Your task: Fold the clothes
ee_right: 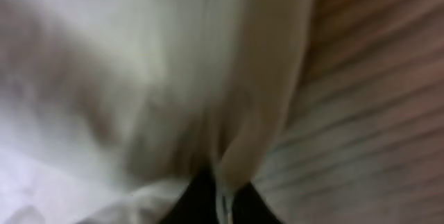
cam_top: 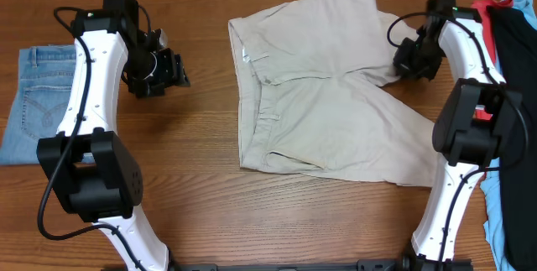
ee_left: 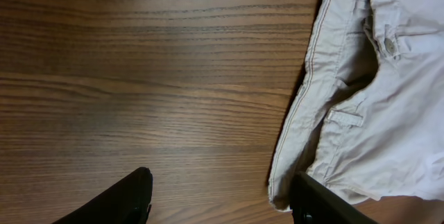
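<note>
Looking down at the table, I saw the shorts lying spread in its middle. The waistband was turned to the left and the two wide legs ran to the right. My right gripper was low at the far right of the cloth, at the hem of the far leg. In the right wrist view, which was much blurred, a fold of the pale cloth ran down between my dark fingertips, and these fingers were starting to let go of the shorts. My left gripper hung over bare wood, left of the shorts. Its fingers were released and stood wide apart. In the left wrist view the one on the right was just beside an end of the waistband, but it was well above the cloth. A pair of light-blue jeans lay at the left edge of the table. At the right edge lay a red garment, a black garment and a light-blue garment, partly hidden by my right arm.
</note>
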